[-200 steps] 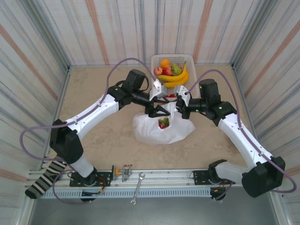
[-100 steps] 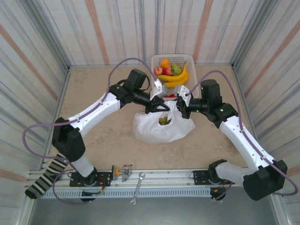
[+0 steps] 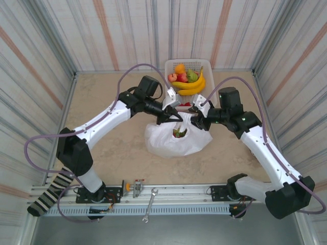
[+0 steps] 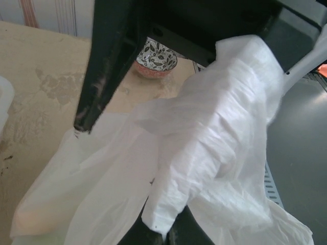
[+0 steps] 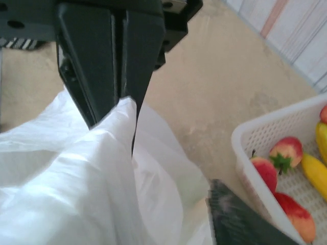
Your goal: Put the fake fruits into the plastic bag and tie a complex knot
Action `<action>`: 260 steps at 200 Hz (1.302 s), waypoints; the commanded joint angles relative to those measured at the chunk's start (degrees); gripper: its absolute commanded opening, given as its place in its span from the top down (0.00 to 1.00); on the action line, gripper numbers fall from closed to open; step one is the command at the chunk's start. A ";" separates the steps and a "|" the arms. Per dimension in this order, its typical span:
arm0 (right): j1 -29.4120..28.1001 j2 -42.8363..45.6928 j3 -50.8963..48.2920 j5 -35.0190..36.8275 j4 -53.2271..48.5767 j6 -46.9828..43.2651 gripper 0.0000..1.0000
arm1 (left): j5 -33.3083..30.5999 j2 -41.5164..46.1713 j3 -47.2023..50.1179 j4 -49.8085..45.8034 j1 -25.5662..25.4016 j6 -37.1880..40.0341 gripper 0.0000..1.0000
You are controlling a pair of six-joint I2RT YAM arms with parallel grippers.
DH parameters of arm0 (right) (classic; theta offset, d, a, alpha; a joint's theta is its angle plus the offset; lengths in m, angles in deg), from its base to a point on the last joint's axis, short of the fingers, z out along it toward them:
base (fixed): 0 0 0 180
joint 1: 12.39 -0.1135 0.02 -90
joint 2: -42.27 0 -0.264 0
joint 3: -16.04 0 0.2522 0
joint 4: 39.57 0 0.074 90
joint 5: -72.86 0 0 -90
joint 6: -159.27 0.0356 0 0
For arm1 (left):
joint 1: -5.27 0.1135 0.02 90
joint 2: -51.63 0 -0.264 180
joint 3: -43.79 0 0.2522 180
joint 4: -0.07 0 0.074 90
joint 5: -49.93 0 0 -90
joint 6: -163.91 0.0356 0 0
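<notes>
One plastic bag (image 3: 171,144) — left fingers (image 4: 104,64) clamped on it, right fingers (image 5: 97,66) apart; two bananas (image 3: 191,86) in one basket (image 3: 188,60).

The desk (image 3: 117,163) lies bare left and near of the plastic bag (image 3: 171,143); the basket (image 3: 207,62) crowds its far side.

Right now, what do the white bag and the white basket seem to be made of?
The bag: likely thin plastic film, slightly glossy and translucent; it crinkles into fine folds and light passes through. The basket: probably rigid moulded plastic, matte white; its walls are a regular lattice of small holes.
</notes>
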 commanded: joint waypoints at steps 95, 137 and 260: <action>0.98 0.35 16.32 2.79 -26.58 -3.39 0.01 | 1.08 1.83 -1.32 -2.02 0.46 6.84 1.00; -1.37 -3.63 18.21 4.99 -22.36 -3.95 0.01 | 1.25 2.19 -1.32 -2.09 0.49 7.45 1.00; -5.23 -8.56 16.75 1.96 -17.97 -5.90 0.52 | 2.54 2.76 -1.23 -1.74 0.29 7.62 0.98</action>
